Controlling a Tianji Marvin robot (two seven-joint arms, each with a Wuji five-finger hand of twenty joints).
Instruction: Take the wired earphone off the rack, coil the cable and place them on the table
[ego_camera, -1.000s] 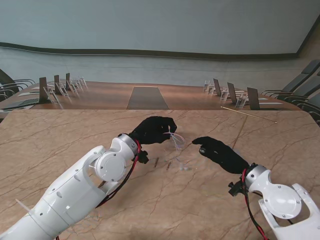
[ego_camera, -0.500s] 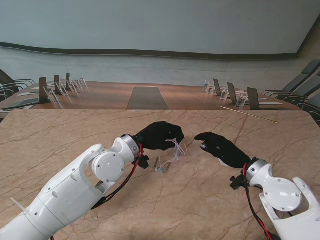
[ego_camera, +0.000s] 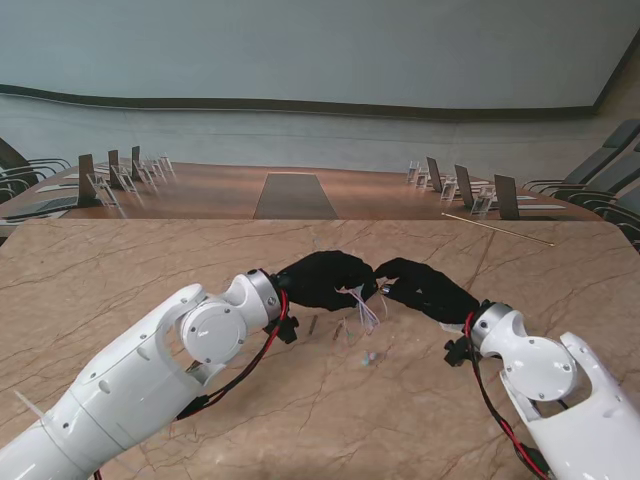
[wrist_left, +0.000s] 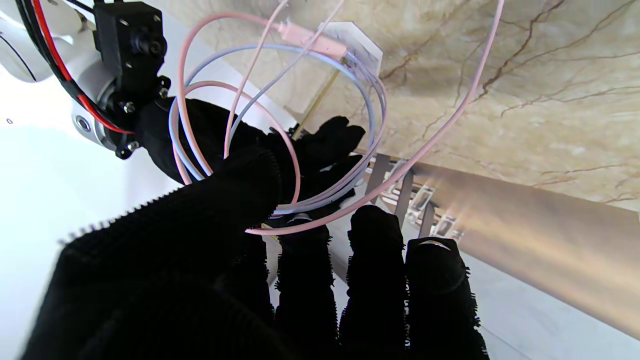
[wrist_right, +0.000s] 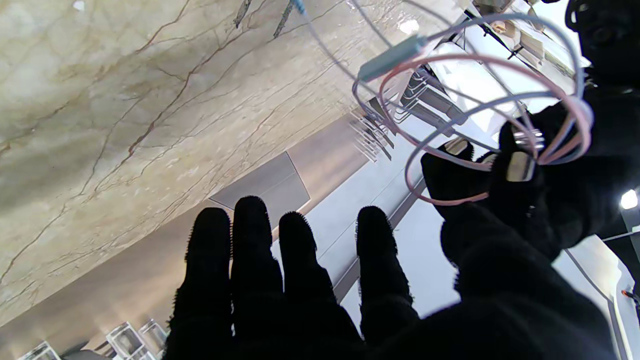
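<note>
The earphone cable (ego_camera: 364, 308) hangs in pale pink and lilac loops from my left hand (ego_camera: 322, 278), above the middle of the marble table (ego_camera: 150, 270). In the left wrist view the coil (wrist_left: 372, 110) sits against the thumb, which is closed on it. A loose end dangles below the coil. My right hand (ego_camera: 420, 287) is just right of the coil, fingertips meeting the left hand. In the right wrist view its fingers (wrist_right: 250, 240) are straight and the coil (wrist_right: 575, 105) hangs beside the thumb. A small clear rack (ego_camera: 325, 328) is nearer to me than the left hand, hard to make out.
A thin stick (ego_camera: 497, 230) lies at the far right of the table. Beyond the table edge is a long wooden conference table (ego_camera: 290, 190) with name stands and chairs on both sides.
My right hand has moved left until its fingertips meet the left hand. The left hand shifted slightly right with the coil, and a loose end still dangles below it.
</note>
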